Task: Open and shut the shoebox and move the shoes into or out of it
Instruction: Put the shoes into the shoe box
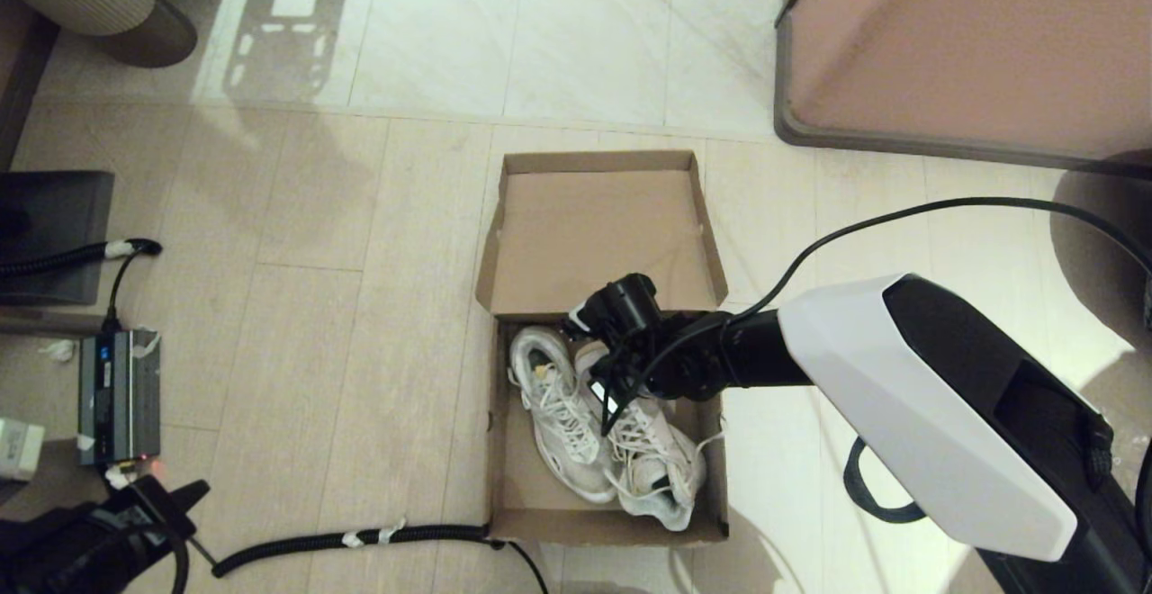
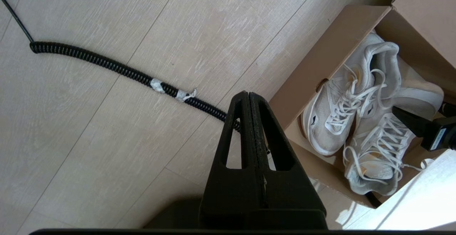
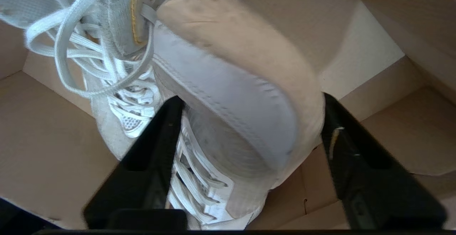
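The brown cardboard shoebox (image 1: 515, 486) stands open on the floor, its lid (image 1: 594, 234) folded flat away from me. Two white lace-up sneakers lie inside: the left shoe (image 1: 562, 414) and the right shoe (image 1: 661, 472), also seen in the left wrist view (image 2: 335, 121). My right gripper (image 3: 249, 110) reaches into the box from the right and is open, its fingers (image 3: 160, 135) straddling the right shoe's toe, one on the lace side and one at the sole. My left gripper (image 2: 249, 98) hangs shut and empty over the floor, left of the box's near corner.
A large pinkish-brown block with a dark grey rim (image 1: 972, 45) stands at the far right. A coiled black cable (image 1: 360, 538) runs along the floor to the box's near left corner. A grey device (image 1: 119, 396) and a dark panel (image 1: 54, 234) sit at the left.
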### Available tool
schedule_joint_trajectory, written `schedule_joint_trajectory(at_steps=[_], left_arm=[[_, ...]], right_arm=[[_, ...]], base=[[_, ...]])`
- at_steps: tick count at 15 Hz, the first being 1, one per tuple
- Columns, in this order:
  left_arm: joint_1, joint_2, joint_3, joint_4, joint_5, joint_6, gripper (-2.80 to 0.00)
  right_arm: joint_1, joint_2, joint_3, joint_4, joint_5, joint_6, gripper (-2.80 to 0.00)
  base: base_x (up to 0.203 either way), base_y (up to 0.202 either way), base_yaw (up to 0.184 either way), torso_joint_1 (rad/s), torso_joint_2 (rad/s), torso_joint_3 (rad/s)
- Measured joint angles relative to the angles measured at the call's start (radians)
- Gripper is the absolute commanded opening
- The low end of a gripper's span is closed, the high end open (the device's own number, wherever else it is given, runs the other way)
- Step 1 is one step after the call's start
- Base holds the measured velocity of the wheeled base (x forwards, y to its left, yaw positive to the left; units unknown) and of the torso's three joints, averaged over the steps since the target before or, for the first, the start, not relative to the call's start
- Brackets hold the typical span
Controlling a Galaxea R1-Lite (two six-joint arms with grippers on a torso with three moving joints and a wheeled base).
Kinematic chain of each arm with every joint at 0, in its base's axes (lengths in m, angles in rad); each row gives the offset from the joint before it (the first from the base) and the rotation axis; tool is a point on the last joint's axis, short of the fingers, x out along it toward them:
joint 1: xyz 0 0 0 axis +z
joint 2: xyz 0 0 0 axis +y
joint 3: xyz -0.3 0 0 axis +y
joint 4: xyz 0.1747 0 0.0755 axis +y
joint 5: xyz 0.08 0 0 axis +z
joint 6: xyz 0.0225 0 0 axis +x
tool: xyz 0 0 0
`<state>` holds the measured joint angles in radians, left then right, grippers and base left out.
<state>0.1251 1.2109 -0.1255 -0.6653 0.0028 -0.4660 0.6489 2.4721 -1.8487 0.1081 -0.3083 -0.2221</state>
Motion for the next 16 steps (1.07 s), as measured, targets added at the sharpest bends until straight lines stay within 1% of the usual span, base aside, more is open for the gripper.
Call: schedule_joint_trajectory(at_steps=[6,9,11,13,16], left_arm=[[0.0,-0.015,0.03,0.0,-0.008,0.001,-2.8],[0.0,-0.022,0.03,0.0,-0.008,0.005,-2.8],[0.0,-0.029,0.03,0.0,-0.009,0.007,-2.8],[0.0,-0.042,0.039,0.001,-0.009,0.007,-2.8],[0.0,-0.049,0.023,0.001,-0.014,0.009,-2.8]], right_arm=[[-0.064,-0.056,0.017,0.003,-0.003,0.0,0.0],[-0.084,-0.119,0.094,0.002,-0.002,0.003,0.0],[-0.086,-0.18,0.164,0.001,0.0,0.019,0.0],[-0.088,-0.26,0.236,0.003,-0.004,0.053,0.0],[-0.088,-0.388,0.321,0.048,-0.064,0.184,0.0]], base=[[0.0,0.0,0.0,0.0,0.0,0.0],[0.0,0.0,0.0,0.0,0.0,0.0],[0.0,0.0,0.0,0.0,0.0,0.0],[0.0,0.0,0.0,0.0,0.0,0.0],[0.0,0.0,0.0,0.0,0.0,0.0]])
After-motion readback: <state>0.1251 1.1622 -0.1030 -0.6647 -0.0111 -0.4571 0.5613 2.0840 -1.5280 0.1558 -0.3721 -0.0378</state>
